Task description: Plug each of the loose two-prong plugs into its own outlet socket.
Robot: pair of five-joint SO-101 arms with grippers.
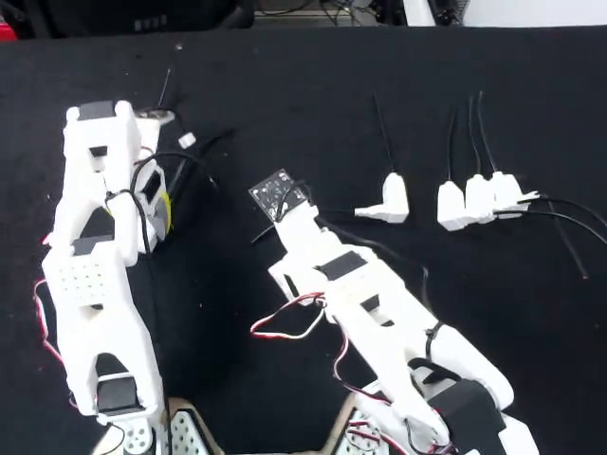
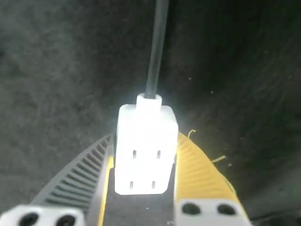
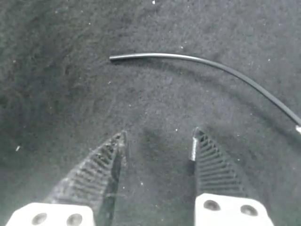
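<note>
Black cloth point(image 1: 285, 85) everywhere; left gripper point(image 2: 146, 140) is clamped on a white outlet socket point(image 2: 146, 160), right gripper point(image 3: 159, 141) hangs open over the cloth near a thin black cord point(image 3: 188, 57).

The counter point(image 1: 303, 85) is covered in a black, felt-like cloth point(image 3: 70, 70) that runs from side to side of the high view and almost to its top edge. In the wrist views the cloth looks matte and fibrous, dotted with pale specks of lint point(image 3: 18, 148). Light lies unevenly over it. Beyond the counter's far edge a narrow strip of room shows. It holds a dark bulky shape point(image 1: 133, 11) at the far left, a tangle of cables point(image 1: 334, 9) on a paler floor point(image 1: 296, 15) near the middle, and a white surface point(image 1: 531, 11) at the far right. A small red patch point(image 1: 6, 30) sits at the far-left corner.
</note>
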